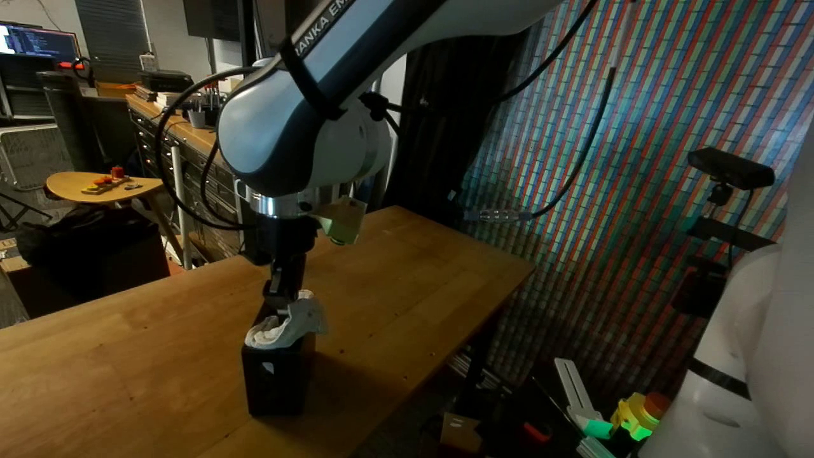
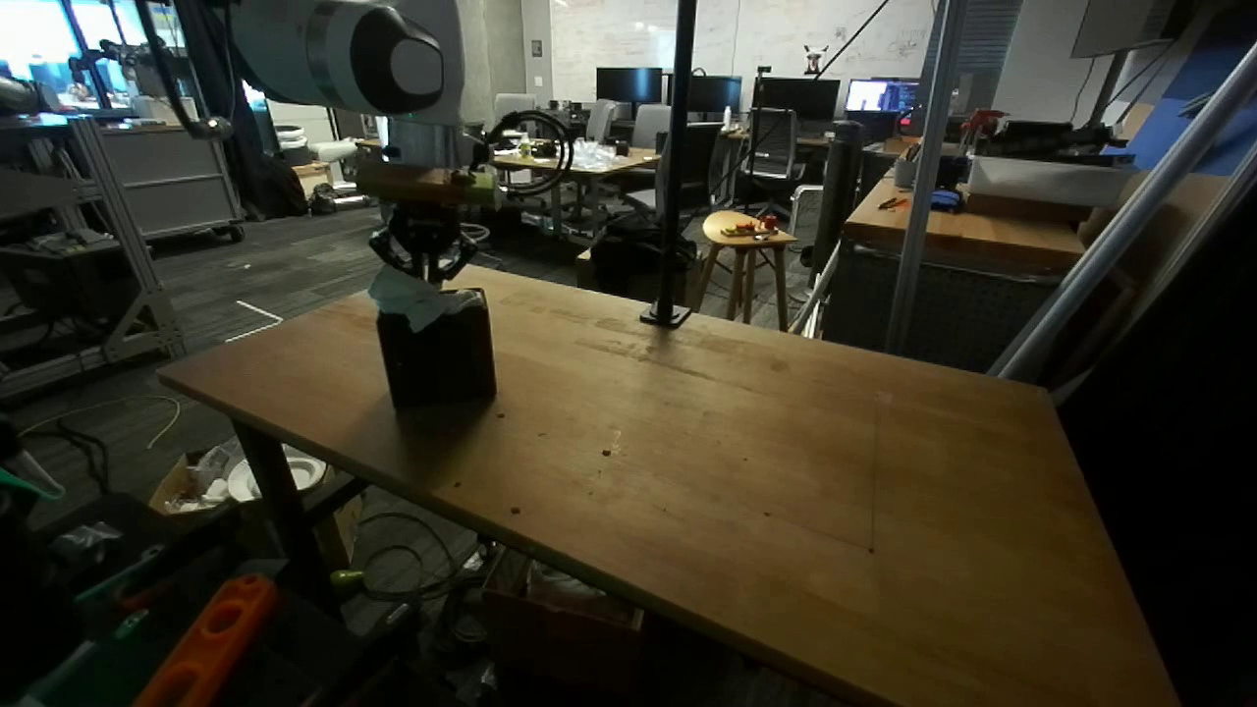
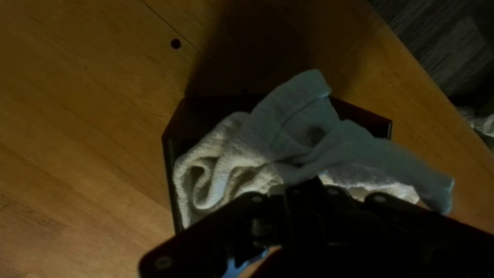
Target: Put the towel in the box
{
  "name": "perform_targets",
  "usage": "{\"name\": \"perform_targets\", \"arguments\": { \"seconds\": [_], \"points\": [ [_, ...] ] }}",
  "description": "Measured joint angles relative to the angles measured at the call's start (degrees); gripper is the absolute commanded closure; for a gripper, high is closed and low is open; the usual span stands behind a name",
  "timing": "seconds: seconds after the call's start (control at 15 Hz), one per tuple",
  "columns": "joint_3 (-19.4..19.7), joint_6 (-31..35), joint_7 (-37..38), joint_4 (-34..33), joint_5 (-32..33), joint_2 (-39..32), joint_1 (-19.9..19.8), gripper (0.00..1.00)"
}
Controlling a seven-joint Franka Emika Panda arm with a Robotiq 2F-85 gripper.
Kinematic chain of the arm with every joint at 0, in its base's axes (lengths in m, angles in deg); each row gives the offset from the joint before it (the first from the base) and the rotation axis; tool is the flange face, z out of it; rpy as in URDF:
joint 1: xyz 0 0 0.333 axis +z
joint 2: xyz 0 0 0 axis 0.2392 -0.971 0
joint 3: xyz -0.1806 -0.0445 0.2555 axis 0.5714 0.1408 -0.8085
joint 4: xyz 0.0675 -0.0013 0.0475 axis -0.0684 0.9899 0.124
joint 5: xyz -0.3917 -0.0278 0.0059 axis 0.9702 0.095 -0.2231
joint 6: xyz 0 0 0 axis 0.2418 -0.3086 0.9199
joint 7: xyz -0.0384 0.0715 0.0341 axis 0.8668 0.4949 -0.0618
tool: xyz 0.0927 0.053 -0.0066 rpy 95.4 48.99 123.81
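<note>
Towel (image 3: 285,148) partly in box (image 2: 442,358), looks soft, likely light; gripper (image 3: 295,187) pinched on it; best held mid-bunch

Note that your arm (image 1: 359,51) slopes down to the wrist (image 1: 343,152), below which your gripper (image 3: 300,188) points downward, its jaws standing close together.

The letters "RANKA EM" (image 1: 323,27) run along the arm (image 1: 356,67) above the gripper (image 1: 280,305). Lines on a screen (image 1: 43,46) well behind the gripper are too small to read.
</note>
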Motion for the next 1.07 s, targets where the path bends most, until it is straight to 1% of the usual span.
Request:
{"name": "perform_targets", "arguments": {
  "seconds": [0.33, 0.67, 0.73, 0.87, 1.07],
  "points": [
    [0.0, 0.5, -2.2, -1.3, -1.4, -2.2, -0.1, 0.94],
    [-0.1, 0.5, -4.1, -3.7, -1.5, -4.9, -0.5, 0.93],
    [-0.2, 0.5, -4.5, -4.2, -1.5, -5.5, -0.6, 0.94],
    [-0.4, 0.5, -5.2, -5.3, -1.6, -6.8, -0.8, 0.93],
    [-0.6, 0.5, -6.1, -7.3, -1.6, -8.5, -1.0, 0.93]
  ]
}}
